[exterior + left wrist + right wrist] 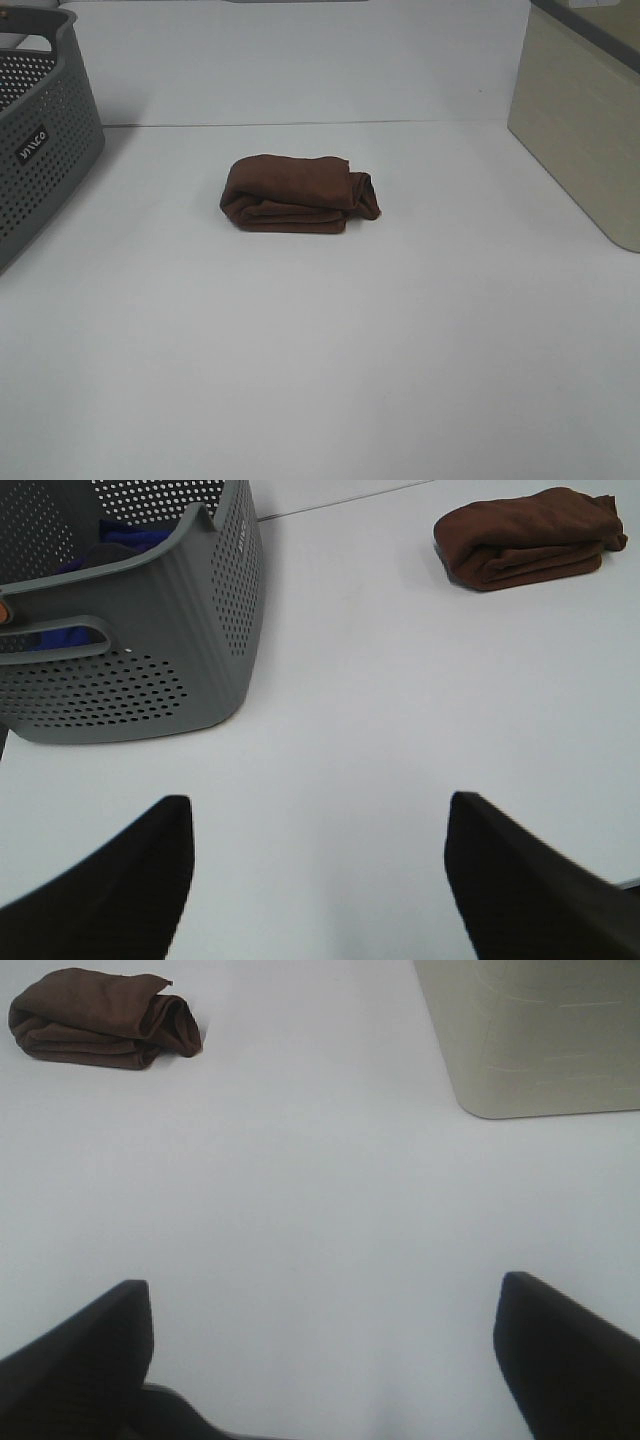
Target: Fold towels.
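Note:
The dark reddish-brown towel [297, 194] lies folded into a small thick bundle on the white table, a little behind the middle. It also shows in the left wrist view [530, 536] and in the right wrist view [101, 1017]. Its white tag is hidden. My left gripper [318, 865] is open and empty over bare table, well away from the towel and beside the grey basket. My right gripper [325, 1355] is open and empty over bare table, also far from the towel. Neither gripper shows in the exterior high view.
A grey perforated basket [40, 150] stands at the back left; in the left wrist view the basket [150, 670] holds something blue. A beige box [585, 130] stands at the back right, also in the right wrist view [530, 1040].

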Robot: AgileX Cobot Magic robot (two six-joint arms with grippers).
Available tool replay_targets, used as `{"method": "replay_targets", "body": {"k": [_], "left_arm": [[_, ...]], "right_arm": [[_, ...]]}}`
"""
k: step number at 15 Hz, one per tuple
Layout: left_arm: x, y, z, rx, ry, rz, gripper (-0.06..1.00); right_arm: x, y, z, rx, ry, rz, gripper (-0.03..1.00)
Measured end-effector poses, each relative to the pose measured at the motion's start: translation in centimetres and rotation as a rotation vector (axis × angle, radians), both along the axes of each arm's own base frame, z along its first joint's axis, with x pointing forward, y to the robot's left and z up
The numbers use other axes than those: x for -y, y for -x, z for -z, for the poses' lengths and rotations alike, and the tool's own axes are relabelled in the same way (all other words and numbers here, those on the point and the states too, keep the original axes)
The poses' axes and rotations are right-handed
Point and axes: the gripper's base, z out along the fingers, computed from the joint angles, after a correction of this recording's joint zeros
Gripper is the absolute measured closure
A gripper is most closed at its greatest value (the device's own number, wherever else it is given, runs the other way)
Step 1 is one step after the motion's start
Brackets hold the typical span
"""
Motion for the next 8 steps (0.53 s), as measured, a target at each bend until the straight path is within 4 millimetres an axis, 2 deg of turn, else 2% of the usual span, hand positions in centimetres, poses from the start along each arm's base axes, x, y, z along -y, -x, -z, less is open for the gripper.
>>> {"method": "replay_targets", "body": {"k": [3,8], "left_arm": [[0.0,0.0,0.0,0.0,0.0,0.0,0.27],[0.0,0.0,0.0,0.0,0.0,0.0,0.27]], "right_arm": [[0.0,0.67,0.03,0.047,-0.002,0.0,0.1],[0.0,0.69,0.03,0.048,-0.002,0.001,0.1]]}}
